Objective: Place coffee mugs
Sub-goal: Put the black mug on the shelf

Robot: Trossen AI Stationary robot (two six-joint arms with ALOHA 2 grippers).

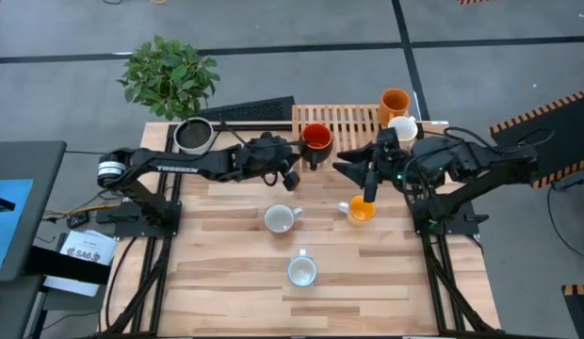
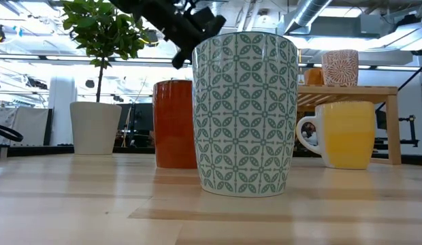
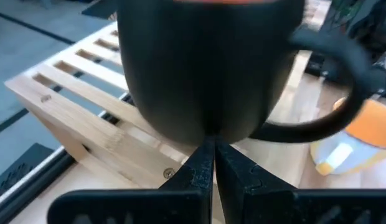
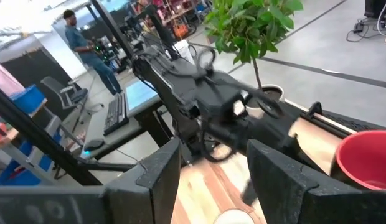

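Pale wooden surface fills the middle of the high view, with a slatted rack along its upper edge. On that rack, toward the upper right, stand the brown-orange mug and the cream mug. 3 more mugs sit on the planks: the yellow-orange mug right of centre, the white mug at centre and the light blue mug below it.

My left gripper has its fingers pressed together up beside the red mug, which sits at the rack's left end; I appear to have nothing pinched. A push forward from here could tip or shove that mug.

My right gripper hangs spread, empty, high above the rack's front edge; both arms crowd the centre, so they could clash.
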